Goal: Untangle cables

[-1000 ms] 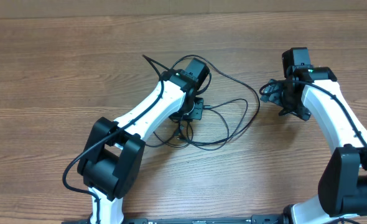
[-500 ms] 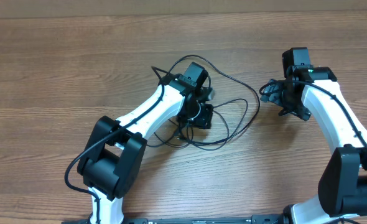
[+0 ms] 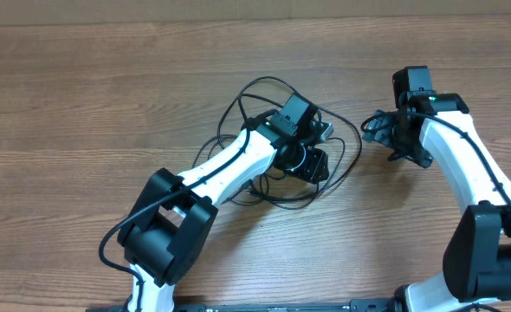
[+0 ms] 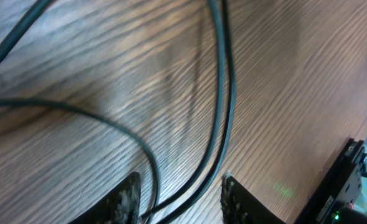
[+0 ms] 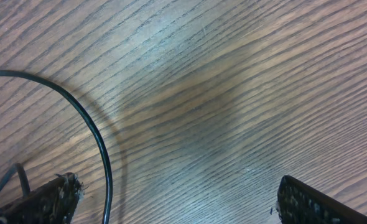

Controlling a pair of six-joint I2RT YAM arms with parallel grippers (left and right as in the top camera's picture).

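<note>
The cables [image 3: 358, 143] are thin black cords lying in tangled loops on the wooden table, mostly under and around my left arm. My left gripper [image 3: 320, 149] hangs low over the right part of the tangle. In the left wrist view its jaws [image 4: 180, 180] stand apart, and two cords [image 4: 227, 93] run loose between the fingers [image 4: 126, 198] without being pinched. My right gripper [image 3: 375, 128] sits just right of the loops, wide open [image 5: 178, 183] over bare wood. One cord [image 5: 99, 140] curves past its left finger [image 5: 59, 196], apart from it.
The wooden table [image 3: 82, 104] stretches left and back of the tangle. My right arm's dark wrist [image 4: 348, 186] shows at the lower right edge of the left wrist view. Thicker arm cables run along both white arms.
My left arm swung to the right, and its jaws went from shut to parted. The right arm has not moved.
</note>
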